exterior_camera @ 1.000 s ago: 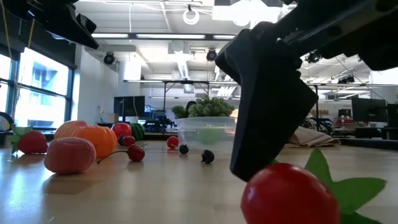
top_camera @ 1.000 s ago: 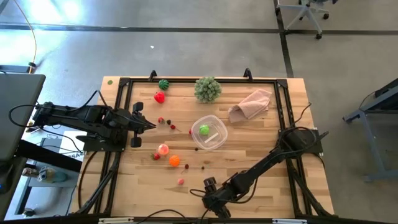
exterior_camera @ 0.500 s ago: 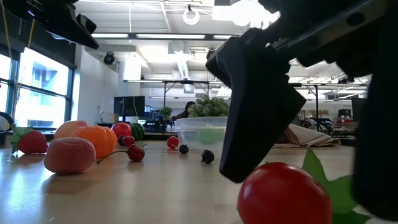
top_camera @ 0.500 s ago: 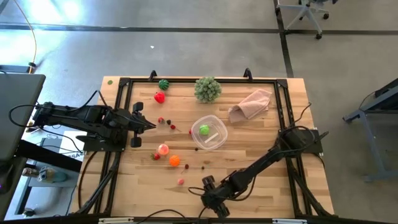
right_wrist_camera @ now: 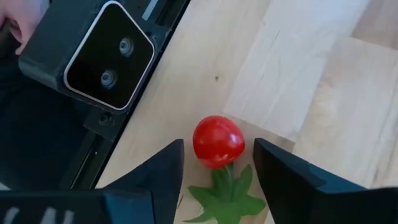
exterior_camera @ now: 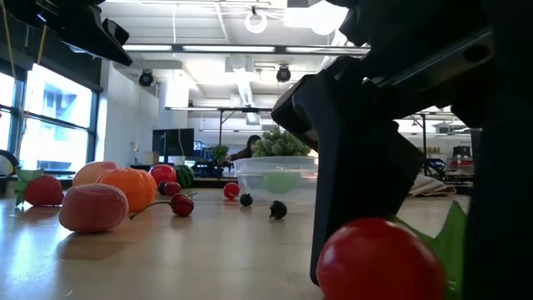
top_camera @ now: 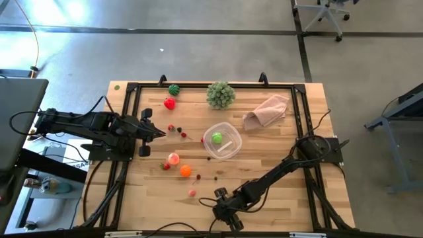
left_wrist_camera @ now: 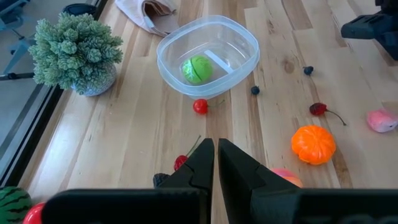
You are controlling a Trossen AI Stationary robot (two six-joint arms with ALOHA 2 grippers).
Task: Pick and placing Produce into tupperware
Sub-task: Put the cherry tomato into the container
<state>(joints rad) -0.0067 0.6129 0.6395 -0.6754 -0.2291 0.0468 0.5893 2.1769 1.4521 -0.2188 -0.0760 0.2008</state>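
Two pincer fingers narrowed since earlier | right pincer [right_wrist_camera: 217, 165] straddles glossy round red tomato [right_wrist_camera: 217, 141], ungripped | left pincer [left_wrist_camera: 216, 163] clenched, empty | wooden table [top_camera: 277, 142]

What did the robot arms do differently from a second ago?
The right gripper has come down a little around the small red toy tomato with green leaves, its fingers closing in but not yet touching it. The left gripper stayed shut and still; the round clear plastic container and other toys haven't moved.
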